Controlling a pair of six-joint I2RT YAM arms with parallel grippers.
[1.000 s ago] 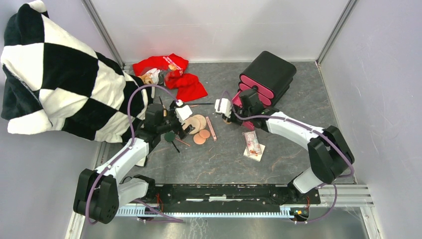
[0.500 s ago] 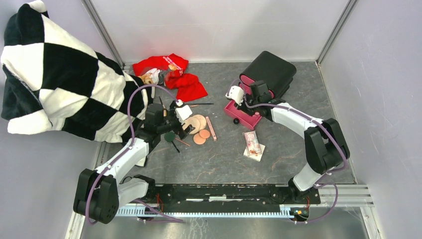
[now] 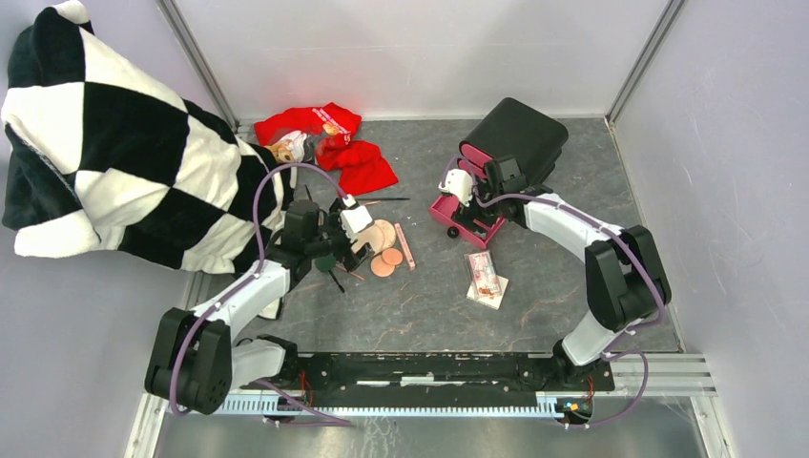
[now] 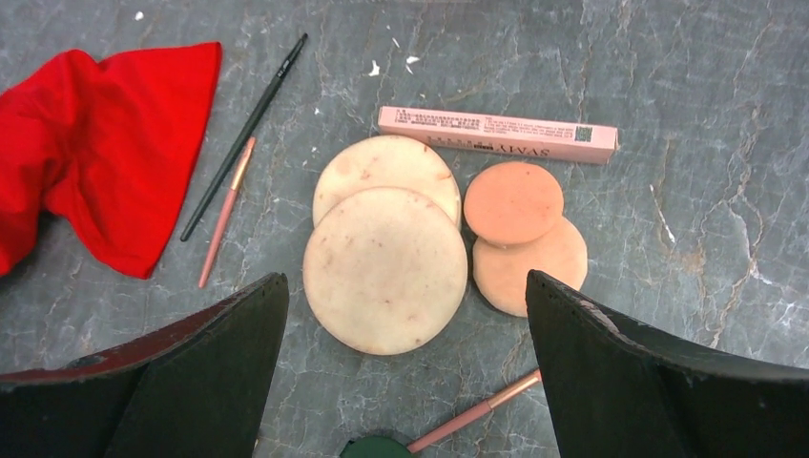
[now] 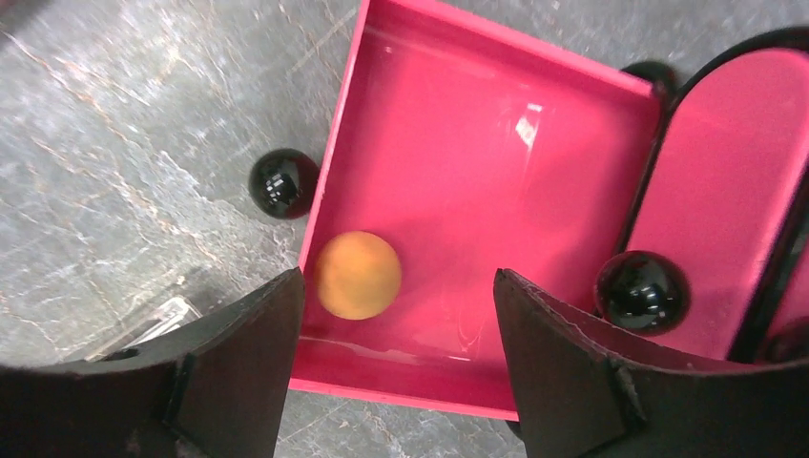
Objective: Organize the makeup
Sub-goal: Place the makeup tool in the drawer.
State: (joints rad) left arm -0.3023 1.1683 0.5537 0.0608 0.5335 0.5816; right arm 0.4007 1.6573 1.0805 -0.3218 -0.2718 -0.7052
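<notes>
My left gripper (image 4: 405, 281) hangs open over the makeup on the floor. Below it lie two cream round puffs (image 4: 385, 270), two orange puffs (image 4: 513, 201), a pink stick box (image 4: 496, 135), a thin black pencil (image 4: 246, 134) and pink pencils (image 4: 226, 210). My right gripper (image 5: 398, 277) is open above a pulled-out pink drawer (image 5: 496, 143), and a small orange puff (image 5: 357, 274) lies loose inside it. In the top view a red-patterned packet (image 3: 482, 274) rests on a white card (image 3: 497, 293) near the drawer (image 3: 465, 218).
The black box (image 3: 515, 138) with pink drawers stands at the back right, with black ball knobs (image 5: 283, 183) beside the drawer. A red cloth (image 3: 334, 143) lies at the back. A black-and-white blanket (image 3: 105, 143) covers the left side. A dark green item (image 4: 374, 448) sits under my left gripper.
My right arm moved a short way over the pink drawer and its jaws opened, leaving the orange puff in the drawer. The left arm shifted slightly.
</notes>
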